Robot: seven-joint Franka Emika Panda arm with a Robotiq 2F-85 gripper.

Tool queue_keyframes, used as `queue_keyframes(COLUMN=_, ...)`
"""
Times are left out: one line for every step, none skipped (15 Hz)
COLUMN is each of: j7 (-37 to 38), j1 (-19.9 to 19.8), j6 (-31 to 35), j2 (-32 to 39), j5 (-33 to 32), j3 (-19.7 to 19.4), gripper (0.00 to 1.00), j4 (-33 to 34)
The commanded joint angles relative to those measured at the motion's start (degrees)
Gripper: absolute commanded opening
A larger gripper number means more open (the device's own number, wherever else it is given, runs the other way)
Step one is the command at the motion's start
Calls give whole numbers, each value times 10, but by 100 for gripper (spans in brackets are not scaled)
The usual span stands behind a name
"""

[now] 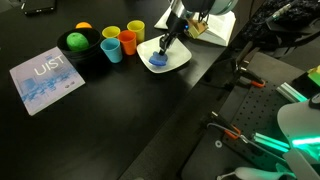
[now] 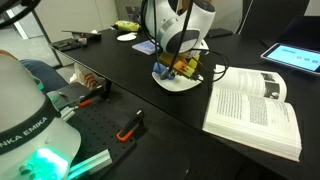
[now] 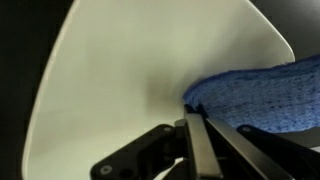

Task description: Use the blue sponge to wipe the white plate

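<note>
Small soft blue sponge (image 3: 265, 95), right of wrist frame: mid-blue, fine knobbly weave. Square rounded white plate (image 3: 130, 70): plain, unpatterned. Exterior view, upper left: light-blue plastic cup (image 1: 112, 50), orange plastic cup (image 1: 128, 43). Flat black tabletop (image 1: 120, 130): uniform.

In an exterior view the cam sits high, some way off, looking down across the dark worktop (image 1: 100, 120) at the white plate (image 1: 178, 55). In an exterior view set lower, by the robot base (image 2: 25, 120), open book (image 2: 250, 105) is nearest. Both share plate + arm (image 1: 172, 35). Wrist cam: v. close above plate, tool (image 3: 195, 125) at bottom edge.
</note>
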Motion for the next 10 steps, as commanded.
queue_keyframes(j7=-4, j1=-33, j6=-3, j2=-24, j5=12, j3=22, gripper=1, j4=-24)
queue_keyframes(j7=-6, j1=-39, j6=-2, j2=-31, j5=10, j3=30, gripper=1, j4=-27)
queue_keyframes(j7=-6, j1=-47, j6=-3, j2=-37, j5=10, j3=40, gripper=1, j4=-29)
queue_keyframes(j7=-5, j1=-55, j6=-6, j2=-47, j5=10, j3=56, gripper=1, j4=-31)
queue_keyframes(j7=-8, j1=-65, j6=-8, j2=-55, j5=9, j3=72, gripper=1, j4=-35)
queue_keyframes(j7=-10, j1=-75, j6=-10, j2=-65, j5=7, j3=92, gripper=1, j4=-40)
queue_keyframes(j7=-11, j1=-85, j6=-11, j2=-73, j5=7, j3=112, gripper=1, j4=-44)
queue_keyframes(j7=-9, j1=-95, j6=-13, j2=-80, j5=9, j3=133, gripper=1, j4=-48)
queue_keyframes(j7=-9, j1=-106, j6=-14, j2=-85, j5=10, j3=154, gripper=1, j4=-53)
queue_keyframes(j7=-6, j1=-118, j6=-13, j2=-86, j5=13, j3=178, gripper=1, j4=-57)
